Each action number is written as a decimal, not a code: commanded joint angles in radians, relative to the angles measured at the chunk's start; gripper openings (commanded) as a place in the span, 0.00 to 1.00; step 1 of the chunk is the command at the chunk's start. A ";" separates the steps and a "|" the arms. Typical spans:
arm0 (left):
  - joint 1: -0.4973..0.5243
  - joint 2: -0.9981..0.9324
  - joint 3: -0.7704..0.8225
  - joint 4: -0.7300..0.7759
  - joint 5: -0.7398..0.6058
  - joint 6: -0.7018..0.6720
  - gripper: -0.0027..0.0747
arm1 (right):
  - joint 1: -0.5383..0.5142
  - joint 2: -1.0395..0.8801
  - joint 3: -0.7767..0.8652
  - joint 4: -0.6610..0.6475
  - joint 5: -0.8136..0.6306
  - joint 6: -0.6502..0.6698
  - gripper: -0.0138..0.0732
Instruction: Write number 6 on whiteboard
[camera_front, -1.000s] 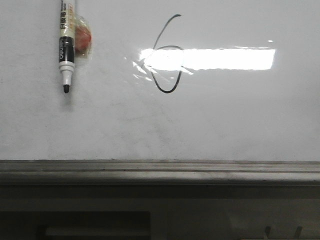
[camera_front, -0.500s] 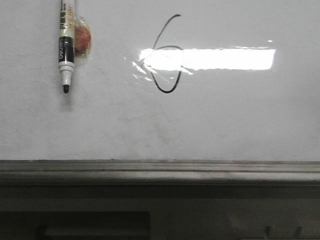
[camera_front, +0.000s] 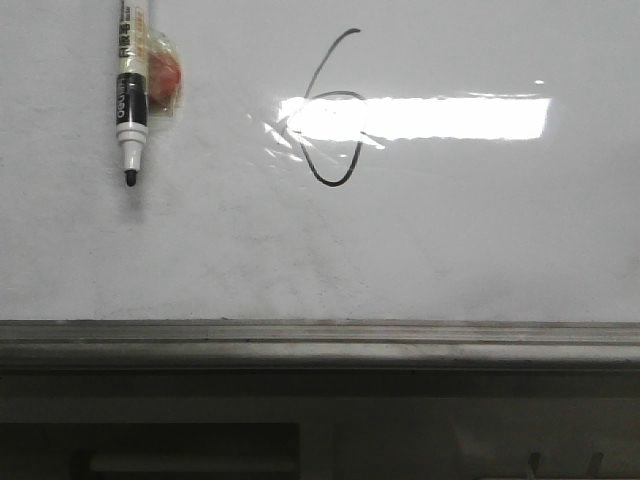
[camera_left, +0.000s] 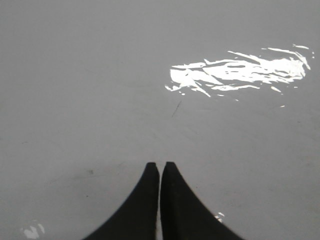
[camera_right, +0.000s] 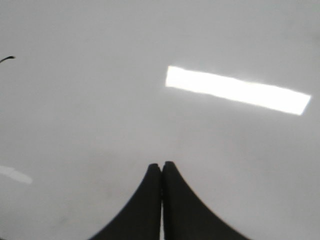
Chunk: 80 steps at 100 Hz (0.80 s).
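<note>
Digit: number 6 (camera_front: 333, 110) already inked on whiteboard (camera_front: 420, 250), toward the far edge, a bit left of centre, loop cutting through the bright glare strip (camera_front: 430, 117).
Marker: uncapped marker (camera_front: 131, 95) lying near the far-left corner, tip toward the near rail (camera_front: 320, 335), well apart from the digit, beside a small orange thing in clear wrap (camera_front: 165, 75).
Left jaws: left gripper (camera_left: 160, 167) pinched down to a hairline slit, holding nothing.
Right jaws: right gripper (camera_right: 161, 166) pressed together, also empty.
Risk: fresh ink probably smears if a finger sweeps low across the loop; bare tip could dry out or dot the board if nudged.
Front only: whole digit, marker, rail. No arms visible there.
Wrist only: both grippers, plus only a tiny dark stroke end at the right wrist frame's edge, likely the digit's tail, can't say for sure.
</note>
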 joint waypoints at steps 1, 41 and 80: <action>-0.004 -0.031 0.050 -0.003 -0.072 -0.010 0.01 | -0.011 -0.010 0.031 -0.119 -0.196 0.083 0.10; -0.004 -0.031 0.049 -0.003 -0.072 -0.010 0.01 | -0.076 -0.017 0.151 -0.119 -0.191 0.081 0.10; -0.004 -0.031 0.049 -0.003 -0.072 -0.010 0.01 | -0.088 -0.017 0.151 -0.129 -0.214 0.081 0.10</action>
